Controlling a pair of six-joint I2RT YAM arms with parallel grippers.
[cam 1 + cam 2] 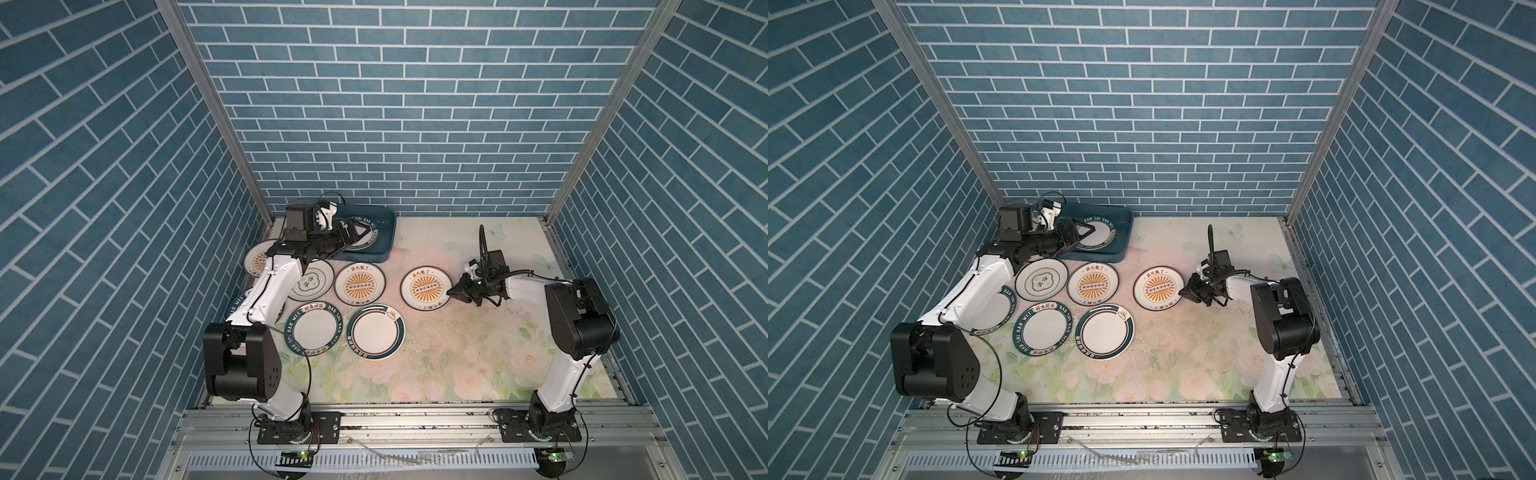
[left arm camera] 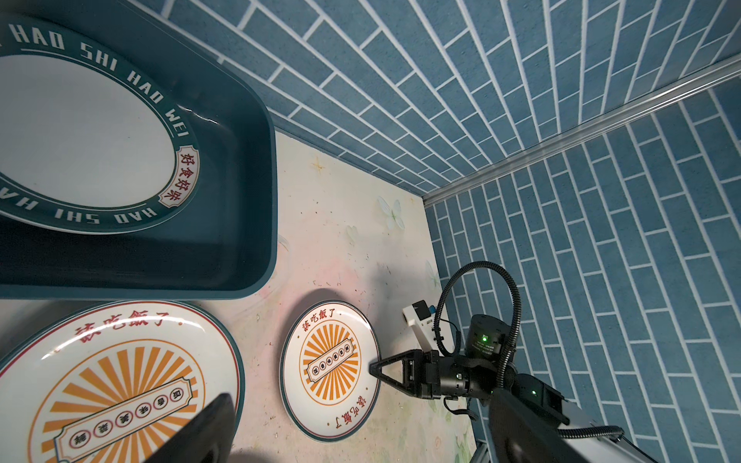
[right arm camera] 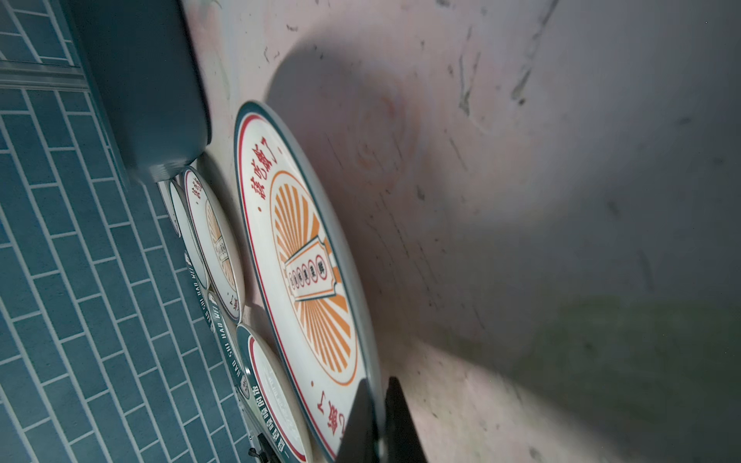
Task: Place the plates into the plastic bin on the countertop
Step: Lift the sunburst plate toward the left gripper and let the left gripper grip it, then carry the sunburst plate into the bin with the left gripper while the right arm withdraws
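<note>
With our right jaws pinching just the rim of the rightmost sunburst plate (image 1: 426,289) and our left jaws spread over the plastic bin (image 1: 384,245), we risk the plate slipping mid-lift.

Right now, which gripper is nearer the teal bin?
Left. The left gripper hangs open over the bin, above the plate inside it. The right gripper is off to the bin's right, shut on the rim of the lone sunburst plate.

Eight plates (image 1: 426,288): three sunburst, four green-rimmed, one emblem; one bin (image 1: 384,245); two arms (image 1: 270,286).
</note>
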